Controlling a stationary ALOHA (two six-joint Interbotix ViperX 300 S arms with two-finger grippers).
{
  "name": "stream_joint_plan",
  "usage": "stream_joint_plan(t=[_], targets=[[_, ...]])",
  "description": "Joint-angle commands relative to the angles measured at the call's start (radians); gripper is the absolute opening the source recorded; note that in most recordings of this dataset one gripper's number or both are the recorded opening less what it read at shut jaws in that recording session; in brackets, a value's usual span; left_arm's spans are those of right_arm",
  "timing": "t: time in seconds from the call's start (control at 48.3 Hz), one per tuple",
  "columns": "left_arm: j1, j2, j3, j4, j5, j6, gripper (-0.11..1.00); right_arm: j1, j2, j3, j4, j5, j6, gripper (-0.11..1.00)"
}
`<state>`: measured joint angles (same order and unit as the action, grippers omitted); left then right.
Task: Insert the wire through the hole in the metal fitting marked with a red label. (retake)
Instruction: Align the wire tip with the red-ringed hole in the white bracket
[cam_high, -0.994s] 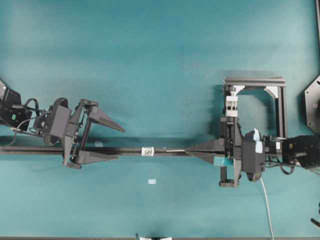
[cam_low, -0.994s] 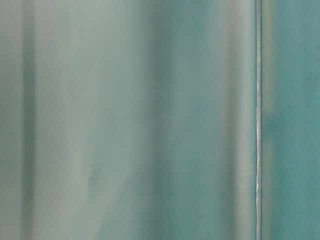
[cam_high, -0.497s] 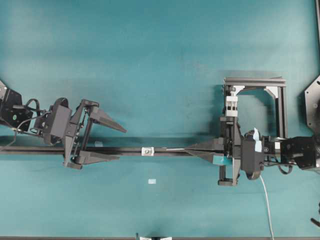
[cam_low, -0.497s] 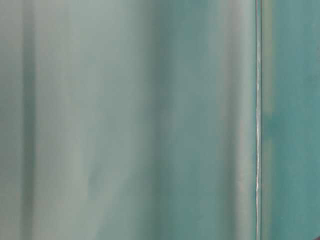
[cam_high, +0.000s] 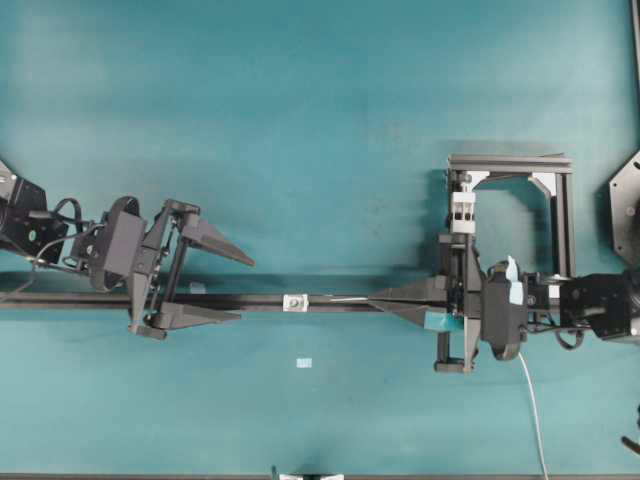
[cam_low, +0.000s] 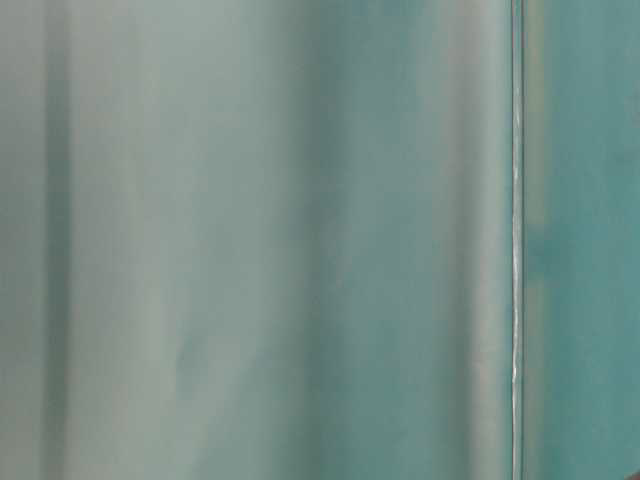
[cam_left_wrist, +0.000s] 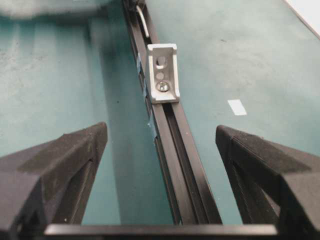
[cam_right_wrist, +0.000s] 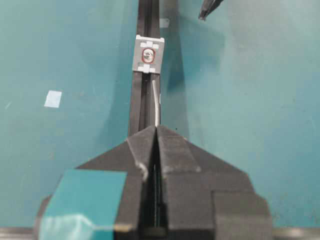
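Jaws of the right gripper (cam_right_wrist: 156, 131) are pressed together on the wire (cam_right_wrist: 156, 107), whose short free end sticks out toward the metal fitting (cam_right_wrist: 148, 54) at upper centre of the right wrist view, not yet touching. The hole (cam_right_wrist: 148, 55), ringed red, sits slightly left of the tip. Left gripper (cam_left_wrist: 160, 145) jaws are spread, straddling the black rail (cam_left_wrist: 175, 150) without gripping. Approach step is judged in hand; next, the tip needs nudging left and feeding straight in.
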<state>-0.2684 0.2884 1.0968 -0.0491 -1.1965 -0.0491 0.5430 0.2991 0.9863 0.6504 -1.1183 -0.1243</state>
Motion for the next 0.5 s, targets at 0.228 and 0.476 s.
stream_joint_plan(t=[0.228, 0.476], targets=[[-0.006, -0.011, -0.008, -0.003, -0.009, -0.002, 0.47, 0.005, 0.006, -0.034, 0.002, -0.012, 0.002, 0.03], [-0.005, -0.011, -0.008, -0.002, -0.009, -0.002, 0.47, 0.003, 0.006, -0.051, 0.002, -0.012, 0.002, 0.03]])
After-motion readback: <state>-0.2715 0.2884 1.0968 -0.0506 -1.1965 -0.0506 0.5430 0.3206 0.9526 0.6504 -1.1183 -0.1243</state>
